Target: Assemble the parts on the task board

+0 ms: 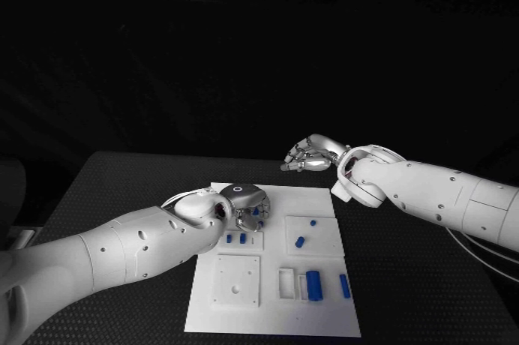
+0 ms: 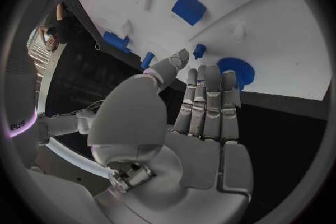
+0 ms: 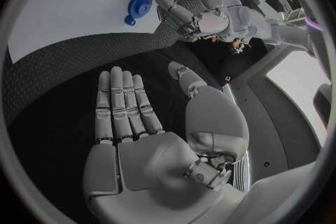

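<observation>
— Left hand [image 2: 203, 117]?
— Fingers bent and together, holding nothing, over the board's [image 1: 313, 326] far edge, just by the blue gear [image 2: 235, 70].
— Right hand [image 3: 129, 123]?
— Flat, fingers together, empty, above the table [image 1: 130, 172] beyond the board.
— Parts?
— Blue pieces [image 1: 313, 283] lie on the board.
</observation>
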